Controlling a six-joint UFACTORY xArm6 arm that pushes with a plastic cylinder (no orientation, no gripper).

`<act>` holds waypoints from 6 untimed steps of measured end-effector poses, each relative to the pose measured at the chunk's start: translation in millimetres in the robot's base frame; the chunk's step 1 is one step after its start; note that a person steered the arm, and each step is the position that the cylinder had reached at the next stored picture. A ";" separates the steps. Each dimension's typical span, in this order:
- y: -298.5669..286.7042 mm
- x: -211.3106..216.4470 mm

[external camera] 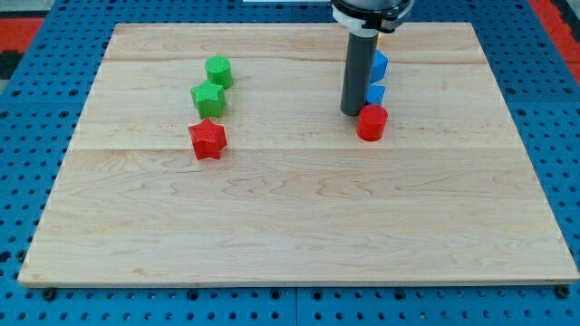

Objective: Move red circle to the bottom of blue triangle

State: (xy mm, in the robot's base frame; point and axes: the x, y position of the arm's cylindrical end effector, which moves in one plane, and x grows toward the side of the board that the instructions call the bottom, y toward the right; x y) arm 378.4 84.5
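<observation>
The red circle (372,121) stands on the wooden board at the view's upper right. Just above it, touching or nearly so, is a small blue block (376,93), partly hidden by my rod; its shape is unclear. Another blue block (380,63) sits above that, also half hidden. My tip (352,111) rests on the board right beside the red circle, at its upper left, and left of the lower blue block.
A green circle (218,71), a green star-like block (207,97) and a red star (207,139) form a column at the view's left. An orange or yellow sliver (381,37) shows behind the rod near the top edge. The board (290,226) lies on blue pegboard.
</observation>
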 end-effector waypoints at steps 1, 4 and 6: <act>-2.0 4.5; -44.7 63.8; 14.1 119.0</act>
